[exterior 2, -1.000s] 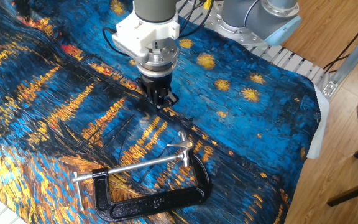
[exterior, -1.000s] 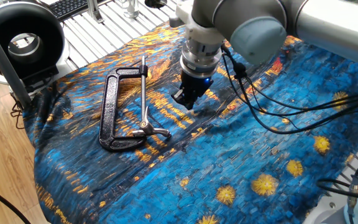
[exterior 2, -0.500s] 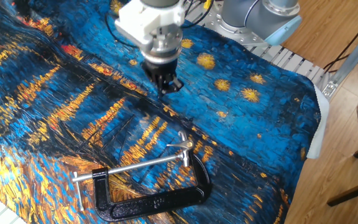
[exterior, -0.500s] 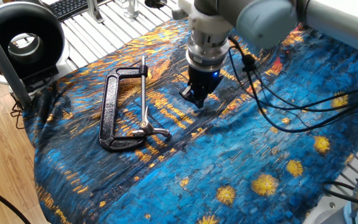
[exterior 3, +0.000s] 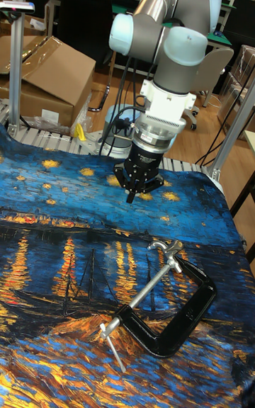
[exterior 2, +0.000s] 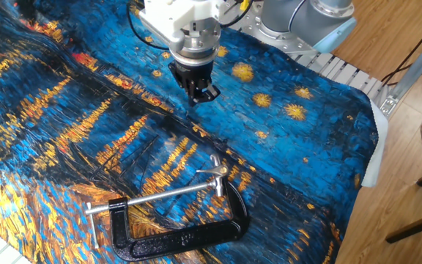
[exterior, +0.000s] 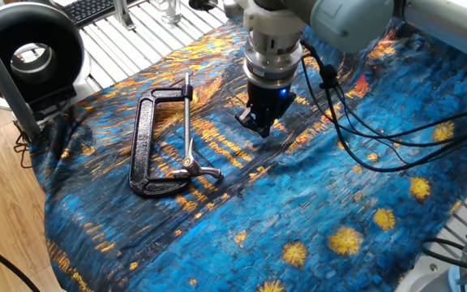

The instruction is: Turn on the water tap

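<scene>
From one fixed view, my hand point(exterior: 259, 126) hangs above the blue and orange painted cloth point(exterior: 363, 203) on the counter, fingers drawn nearly together and holding nothing. The black cast-iron C-clamp with its long silver screw point(exterior: 159, 146) lies well apart from it.

From the other fixed view, the small silver crossbar handle point(exterior 2: 214, 171) sits at the clamp's near end, below my hand. I judge I should come down squarely over that bar with fingers spread.

In the tall fixed view, the clamp lies flat and unanchored, so twisting gently matters or it may skid.

Tool point(exterior: 259, 124) farther from clamp point(exterior: 154, 144)
</scene>
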### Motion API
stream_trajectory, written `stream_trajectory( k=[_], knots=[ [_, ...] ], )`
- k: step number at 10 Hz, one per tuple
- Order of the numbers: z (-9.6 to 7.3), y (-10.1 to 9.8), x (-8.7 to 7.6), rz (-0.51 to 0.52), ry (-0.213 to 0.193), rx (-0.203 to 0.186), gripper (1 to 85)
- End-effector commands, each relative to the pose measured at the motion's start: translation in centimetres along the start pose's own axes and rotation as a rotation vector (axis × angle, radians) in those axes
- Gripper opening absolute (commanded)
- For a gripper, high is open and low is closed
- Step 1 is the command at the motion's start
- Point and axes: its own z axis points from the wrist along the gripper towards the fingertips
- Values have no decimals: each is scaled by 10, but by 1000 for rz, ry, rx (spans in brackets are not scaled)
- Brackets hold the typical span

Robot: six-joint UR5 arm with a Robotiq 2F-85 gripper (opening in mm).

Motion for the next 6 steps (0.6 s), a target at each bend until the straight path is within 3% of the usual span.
stream_trajectory(
  k=[1, 6],
  knots=[
    [-2, -2, -5, -23, -15, 11, 10],
    [0, -5, -9, -40, -24, 25, 10]
  ],
)
